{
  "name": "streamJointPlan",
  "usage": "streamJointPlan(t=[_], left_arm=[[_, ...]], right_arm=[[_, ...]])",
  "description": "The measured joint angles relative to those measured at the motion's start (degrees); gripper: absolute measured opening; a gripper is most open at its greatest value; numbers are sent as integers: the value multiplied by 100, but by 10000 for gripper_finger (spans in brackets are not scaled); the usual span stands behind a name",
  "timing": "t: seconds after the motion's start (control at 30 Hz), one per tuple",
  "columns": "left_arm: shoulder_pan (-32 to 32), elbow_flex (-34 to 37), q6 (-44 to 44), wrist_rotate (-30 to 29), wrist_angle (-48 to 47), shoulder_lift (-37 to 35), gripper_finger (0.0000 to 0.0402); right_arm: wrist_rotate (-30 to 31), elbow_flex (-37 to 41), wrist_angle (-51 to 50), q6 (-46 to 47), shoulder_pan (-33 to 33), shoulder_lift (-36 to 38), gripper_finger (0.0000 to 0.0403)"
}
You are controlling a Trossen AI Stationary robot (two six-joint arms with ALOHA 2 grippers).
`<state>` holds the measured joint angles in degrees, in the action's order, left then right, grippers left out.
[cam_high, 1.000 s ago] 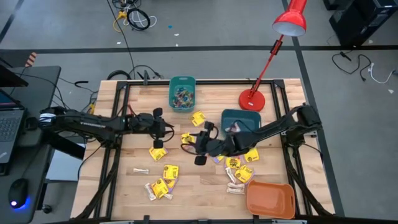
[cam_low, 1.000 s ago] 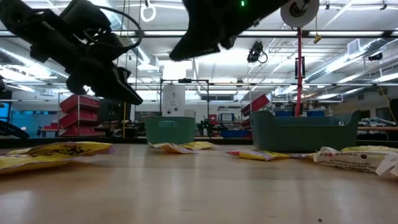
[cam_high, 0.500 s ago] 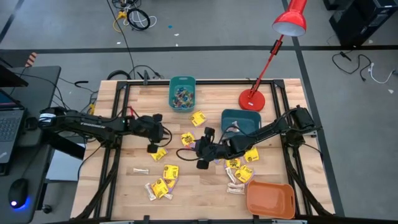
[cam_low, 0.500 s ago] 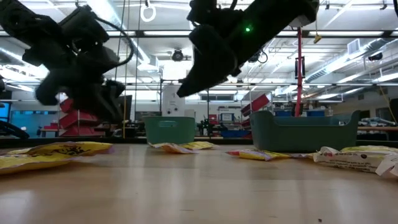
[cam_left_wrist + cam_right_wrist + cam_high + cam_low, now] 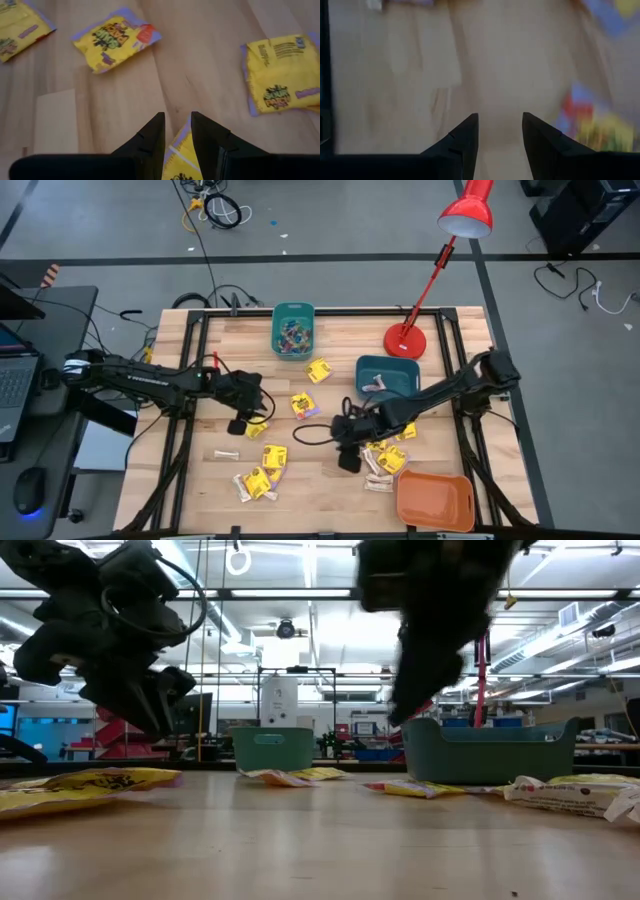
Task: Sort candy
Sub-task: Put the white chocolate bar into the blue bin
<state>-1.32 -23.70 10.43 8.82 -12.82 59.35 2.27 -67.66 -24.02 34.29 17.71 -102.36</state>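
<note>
Left gripper: it is positioned at the left-centre of the table. A yellow packet is seen between its two fingers; the packet lies on the table below them, so it is not grasped.

That packet: in the high view it is found at 4 o'clock of the left gripper, on the table.

Right gripper: it is placed over the table's middle. The fingers are parted and only bare wood is seen between them; nothing is held.

Candy near the right gripper: a cluster of yellow packets lies just beside it at 3 o'clock.

Other candy: more yellow packets are spread at 7 o'clock of the table's centre, and three pale stick pieces near them.

Small teal bin: at 12 o'clock of the table, with small coloured pieces inside.

Orange bin: at 5 o'clock.
</note>
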Motion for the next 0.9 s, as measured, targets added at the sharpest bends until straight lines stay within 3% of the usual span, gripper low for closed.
streamJointPlan(t=[0.27, 0.43, 0.9], left_arm=[[0, 2, -287, -227, 207, 0, 97], [0, 0, -500, -276, 334, 0, 97], [84, 0, -963, -300, 272, 0, 97]], right_arm=[[-1390, 0, -1666, 2438, 189, 657, 137], [-1527, 3, -1821, 3559, 228, 647, 137], [-1382, 4, -1740, 3732, 436, -64, 137]])
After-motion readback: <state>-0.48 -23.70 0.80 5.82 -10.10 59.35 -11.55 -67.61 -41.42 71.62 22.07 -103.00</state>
